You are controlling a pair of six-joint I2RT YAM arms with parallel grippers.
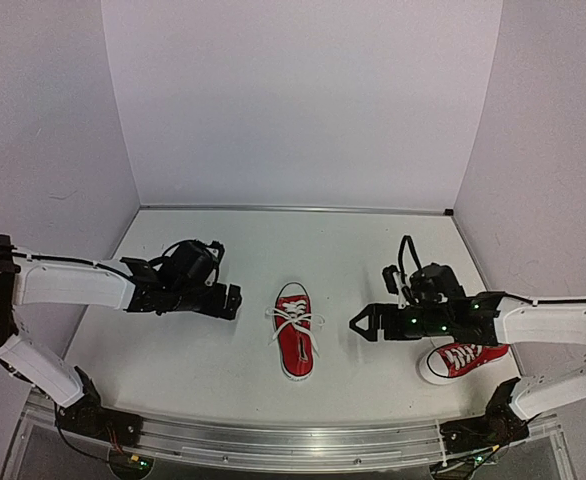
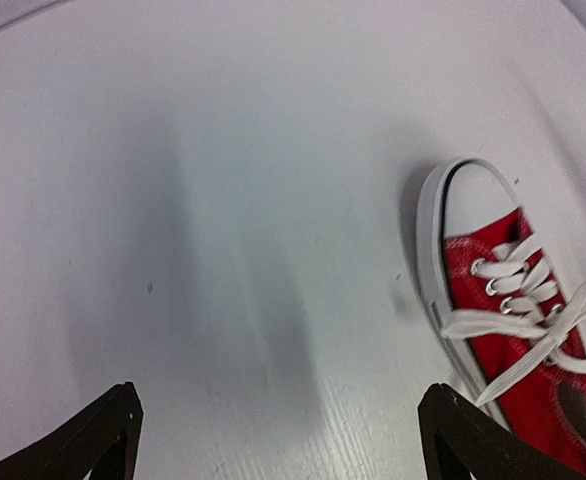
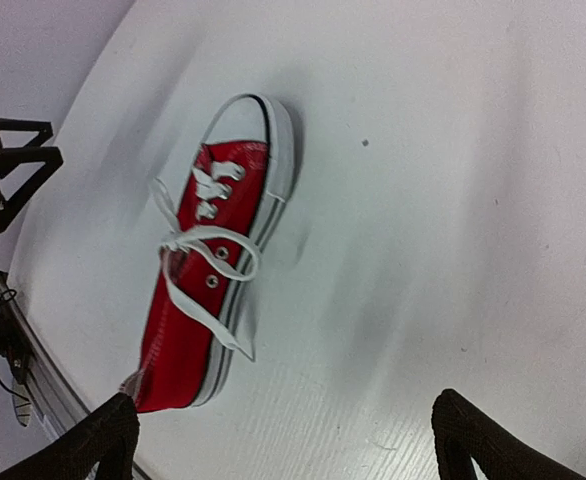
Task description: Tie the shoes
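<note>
On the left of the surface (image 1: 163, 355), the left pincer (image 1: 231, 300) hangs low over the white top and points inward. Its wrist view shows both fingers (image 2: 103, 440) spread wide with only bare surface between them, so it is fully parted and holds nothing. At the centre, the first shoe (image 1: 295, 342) lies flat on its sole between the two pincers, apart from both, with its toe toward the far wall. Its white laces (image 1: 295, 318) are crossed above the eyelets. One loop and loose ends trail over both sides onto the surface. Judged from these views, a first crossing or knot is in place, but a finished bow cannot be confirmed. To the right of this shoe, the right pincer (image 1: 359, 324) points back toward it. Its fingers (image 3: 93, 440) also stand wide apart and grip nothing. At the near right, the second shoe (image 1: 463, 358) rests on the surface, partly hidden under the right forearm, and the state of its laces cannot be read. The task therefore appears to be partway along at most. The centre shoe may need its bow formed or tightened, and the second shoe is probably untreated.
</note>
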